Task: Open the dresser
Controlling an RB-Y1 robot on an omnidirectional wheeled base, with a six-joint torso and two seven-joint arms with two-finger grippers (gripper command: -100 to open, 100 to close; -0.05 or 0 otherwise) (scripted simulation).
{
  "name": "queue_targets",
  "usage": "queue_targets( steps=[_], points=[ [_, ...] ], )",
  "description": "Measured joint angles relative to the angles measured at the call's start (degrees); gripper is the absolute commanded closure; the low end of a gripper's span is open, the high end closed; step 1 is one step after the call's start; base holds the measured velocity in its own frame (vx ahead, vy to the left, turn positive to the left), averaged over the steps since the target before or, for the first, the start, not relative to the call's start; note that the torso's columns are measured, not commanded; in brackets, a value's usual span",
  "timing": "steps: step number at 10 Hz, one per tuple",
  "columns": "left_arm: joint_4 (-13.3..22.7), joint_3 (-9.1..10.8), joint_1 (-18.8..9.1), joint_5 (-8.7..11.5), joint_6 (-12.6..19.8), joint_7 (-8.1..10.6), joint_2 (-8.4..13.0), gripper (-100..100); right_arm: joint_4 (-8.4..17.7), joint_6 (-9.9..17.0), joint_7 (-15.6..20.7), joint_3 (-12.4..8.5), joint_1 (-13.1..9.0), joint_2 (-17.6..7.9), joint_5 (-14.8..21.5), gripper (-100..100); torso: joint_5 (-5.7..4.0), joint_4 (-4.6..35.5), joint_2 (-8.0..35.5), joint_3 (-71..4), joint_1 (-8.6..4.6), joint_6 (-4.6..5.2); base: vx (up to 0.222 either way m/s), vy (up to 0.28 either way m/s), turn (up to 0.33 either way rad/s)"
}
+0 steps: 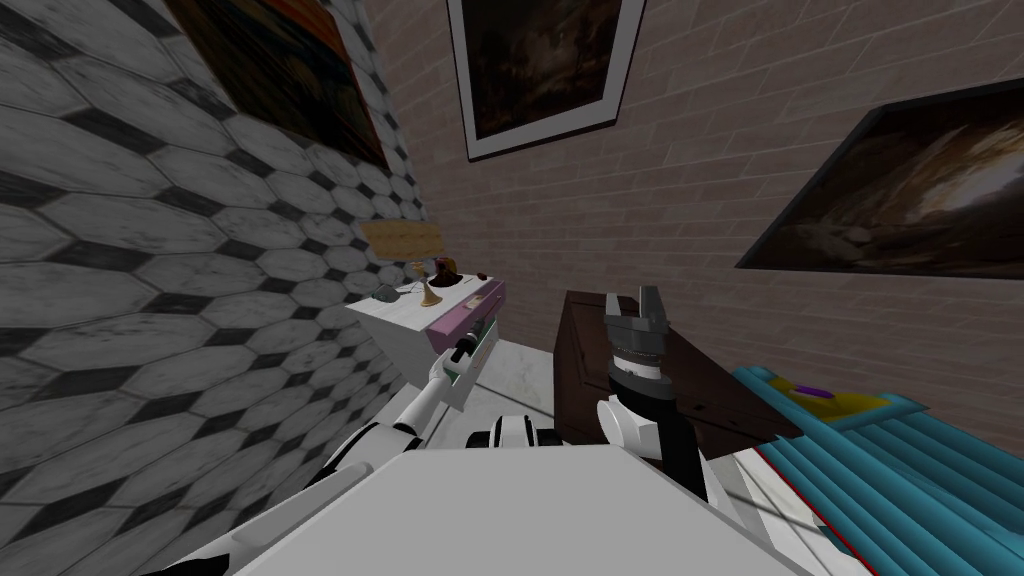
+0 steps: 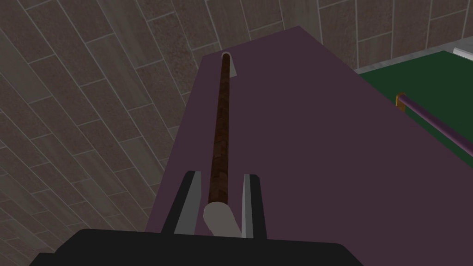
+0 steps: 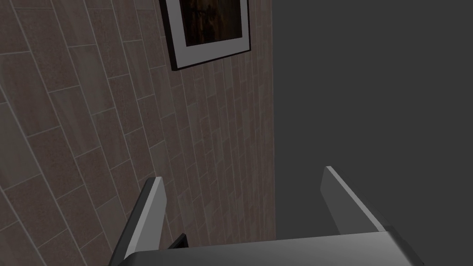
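Dresser: left tool pinches its round brown bar.

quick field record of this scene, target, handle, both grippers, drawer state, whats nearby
target: purple drawer front of the white dresser
handle: brown bar handle along that front
left gripper: shut on the brown bar handle near its end
right gripper: open, raised over the dark brown cabinet
drawer state: seems slightly out, ahead of the green front below it
nearby: lamp on the dresser top
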Motion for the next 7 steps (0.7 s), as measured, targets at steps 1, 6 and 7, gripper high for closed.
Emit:
queue_targets(
  steps=[1,6,7],
  points=[
    [0.30,0.05,-0.15,-0.01,-0.15,-0.08,-0.10,100,0.00,0.00,0.00,0.00,0.00,0.00,0.00,0,-0.01,0.01,-0.03,-0.02,0.02,-0.03,-0.004,-0.005,0.013],
    [-0.24,-0.19,-0.03,-0.01,0.20,0.05,0.00,100,0.00,0.00,0.00,0.00,0.00,0.00,0.00,0,0.00,0.04,0.07,0.03,0.08,-0.11,-0.004,-0.004,0.006],
    [0.09,-0.10,-0.30,-0.01,0.15,0.04,-0.03,100,0.00,0.00,0.00,0.00,0.00,0.00,0.00,0,0.00,0.03,0.08,0.05,0.04,-0.05,-0.012,-0.011,-0.015]
  ],
)
